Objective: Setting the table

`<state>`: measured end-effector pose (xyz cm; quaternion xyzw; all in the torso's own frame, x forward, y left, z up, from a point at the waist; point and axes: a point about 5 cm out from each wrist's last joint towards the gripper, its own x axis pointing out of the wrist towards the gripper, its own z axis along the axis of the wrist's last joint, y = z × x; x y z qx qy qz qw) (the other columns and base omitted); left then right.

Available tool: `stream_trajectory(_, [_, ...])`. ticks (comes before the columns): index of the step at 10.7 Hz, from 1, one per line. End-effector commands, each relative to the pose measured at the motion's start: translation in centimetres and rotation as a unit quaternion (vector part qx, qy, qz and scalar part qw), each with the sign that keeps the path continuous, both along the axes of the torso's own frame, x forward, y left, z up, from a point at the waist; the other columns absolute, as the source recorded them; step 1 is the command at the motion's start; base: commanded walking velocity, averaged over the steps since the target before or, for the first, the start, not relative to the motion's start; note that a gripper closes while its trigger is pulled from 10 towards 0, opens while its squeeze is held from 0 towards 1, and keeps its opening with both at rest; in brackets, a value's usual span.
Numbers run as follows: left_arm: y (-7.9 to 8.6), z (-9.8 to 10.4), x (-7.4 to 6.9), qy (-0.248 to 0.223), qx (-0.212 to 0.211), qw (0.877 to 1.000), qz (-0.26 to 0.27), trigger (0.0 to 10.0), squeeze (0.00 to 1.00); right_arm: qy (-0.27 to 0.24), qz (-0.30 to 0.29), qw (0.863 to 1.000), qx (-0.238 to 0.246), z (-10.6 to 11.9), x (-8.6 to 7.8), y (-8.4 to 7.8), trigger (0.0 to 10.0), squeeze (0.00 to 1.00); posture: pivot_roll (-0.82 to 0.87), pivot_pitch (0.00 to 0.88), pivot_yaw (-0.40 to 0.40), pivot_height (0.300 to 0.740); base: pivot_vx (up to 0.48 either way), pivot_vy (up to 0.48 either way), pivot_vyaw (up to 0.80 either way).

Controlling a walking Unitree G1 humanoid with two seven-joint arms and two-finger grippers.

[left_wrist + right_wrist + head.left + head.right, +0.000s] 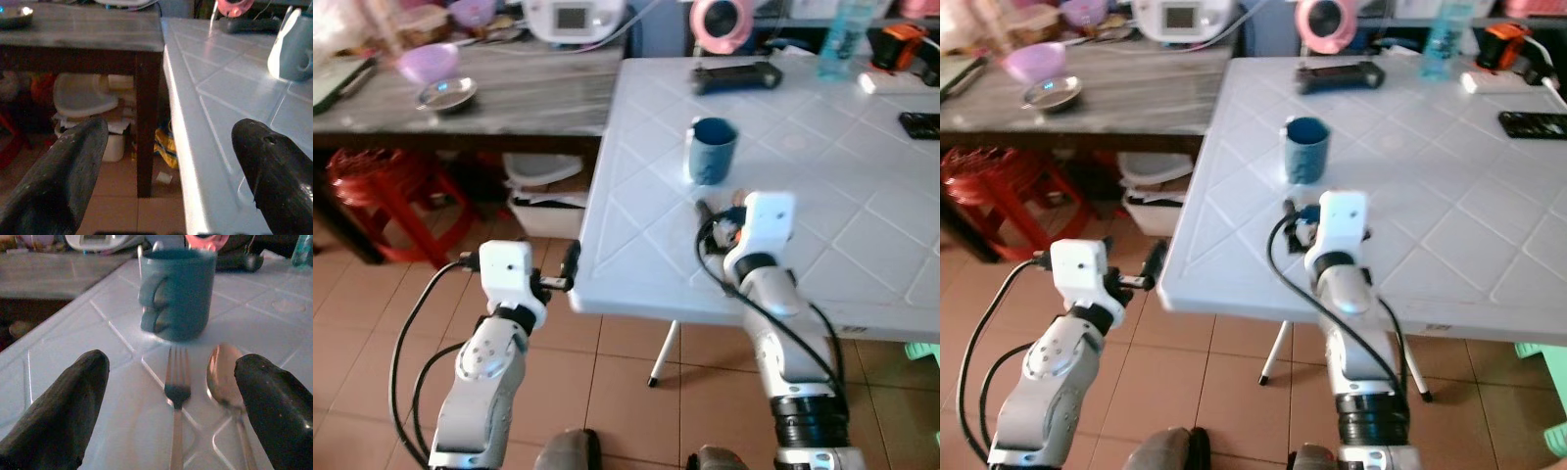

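Note:
A blue mug [713, 149] stands on the white table [822, 245], handle toward the table's left edge. In the right wrist view a fork [177, 396] and a spoon [226, 377] lie side by side on the table just in front of the mug [178, 286]. My right gripper [170, 360] hovers low over them, open, with one finger on each side of the pair. Its wrist [766, 223] hides the cutlery in the eye views. My left gripper [563, 272] is open at the table's front left corner, level with the edge [183, 147], holding nothing.
A dark wooden table [509, 98] to the left carries a purple bowl [428, 61] and a metal dish [445, 95]. Below it are a red stool [382, 191] and a white bin [543, 186]. At the white table's far side are a black device [736, 76], a bottle [842, 39] and a remote [920, 124].

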<state>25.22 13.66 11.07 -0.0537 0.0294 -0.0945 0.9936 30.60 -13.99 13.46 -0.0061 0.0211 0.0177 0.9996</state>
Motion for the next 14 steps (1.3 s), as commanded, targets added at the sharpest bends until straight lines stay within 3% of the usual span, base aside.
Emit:
stream_trajectory(1, [0.1, 0.2, -0.1, -0.002, 0.006, 1.000, -0.004, 10.0, 0.00, 0.013, 0.009, 1.000, -0.003, -0.3, 0.2, 0.3, 10.0, 0.00, 0.07, 0.124, 0.078, 0.740, 0.000, 0.000, 0.00])
stream_trajectory(5, [0.1, 0.2, -0.5, 0.005, 0.006, 1.000, -0.006, 10.0, 0.00, 0.057, 0.007, 0.998, -0.007, -1.6, -0.1, 0.2, 10.0, 0.00, 0.07, 0.144, 0.083, 0.740, 0.000, 0.000, 0.00])
stream_trajectory(6, [0.1, 0.2, -0.5, 0.006, 0.007, 1.000, -0.007, 10.0, 0.00, 0.063, 0.010, 0.998, 0.000, -1.5, 0.3, 0.1, 9.5, 0.00, 0.07, 0.149, 0.082, 0.740, 0.000, 0.000, 0.00])
stream_trajectory(7, [0.1, 0.2, -0.4, 0.006, 0.007, 1.000, -0.008, 10.0, 0.00, 0.065, 0.013, 0.998, 0.000, -1.5, 0.5, 0.0, 10.0, 0.00, 0.07, 0.152, 0.082, 0.740, 0.000, 0.000, 0.00])
stream_trajectory(8, [0.1, 0.2, -0.5, 0.008, 0.007, 1.000, -0.007, 10.0, 0.00, 0.066, 0.016, 0.998, 0.001, -1.4, 0.7, -0.1, 3.8, 0.00, 0.07, 0.157, 0.083, 0.740, 0.000, 0.000, 0.00])
stream_trajectory(9, [0.1, 0.2, -0.6, 0.009, 0.008, 1.000, -0.007, 10.0, 0.00, 0.073, 0.019, 0.997, 0.013, -1.5, 0.7, 0.0, 0.0, 0.00, 0.07, 0.161, 0.084, 0.740, 0.000, 0.000, 0.00])
stream_trajectory(14, [0.1, 0.2, -0.7, 0.015, 0.011, 1.000, -0.010, 10.0, 0.00, 0.144, 0.060, 0.988, 0.006, -3.2, -0.3, 0.5, 0.0, 0.00, 0.07, 0.167, 0.087, 0.740, 0.000, 0.000, 0.00])
